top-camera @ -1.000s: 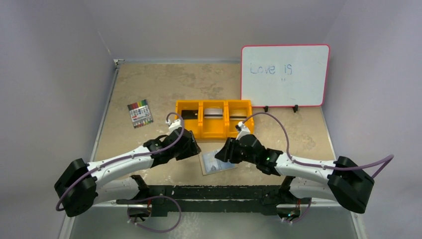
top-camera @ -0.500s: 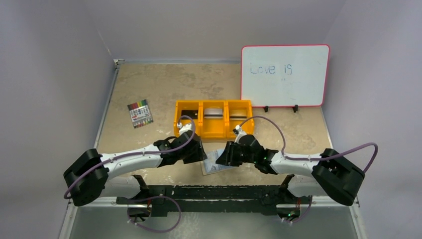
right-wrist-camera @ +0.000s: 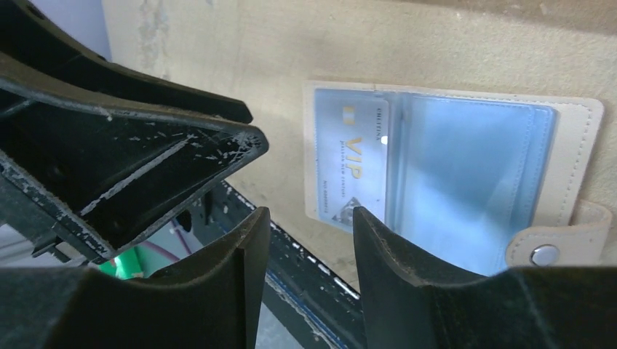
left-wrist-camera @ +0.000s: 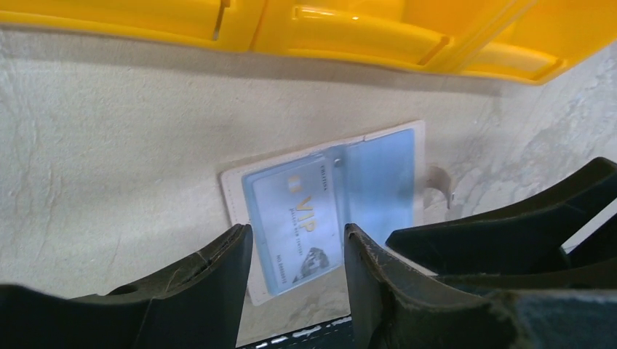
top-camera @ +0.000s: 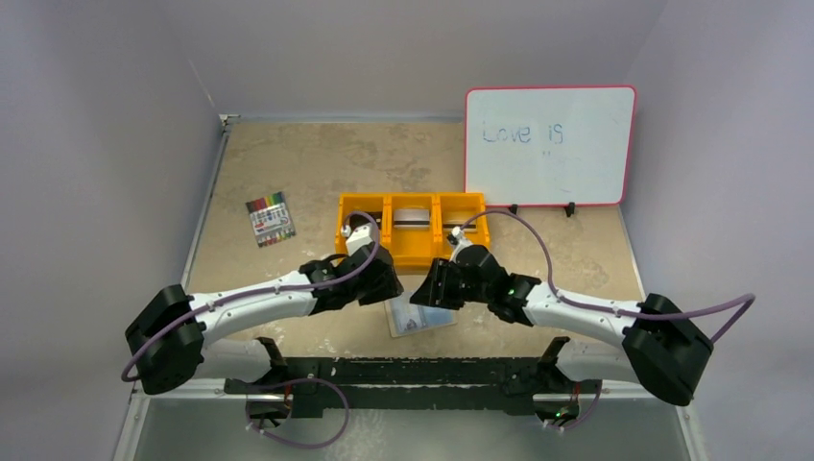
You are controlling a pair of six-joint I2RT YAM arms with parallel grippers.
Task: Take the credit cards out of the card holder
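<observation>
Left wrist view: finds card holder [left-wrist-camera: 331, 200] open flat, long axis crosswise, just ahead of left gripper [left-wrist-camera: 297, 238], spread, empty; right gripper [right-wrist-camera: 311, 219] likewise spread, equally near

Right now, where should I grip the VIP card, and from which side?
Probably the short end of the VIP card that faces the near edge of the table, where it reaches the border of the card holder. It lies flat, so come in low from there, jaws above and below that end.
</observation>
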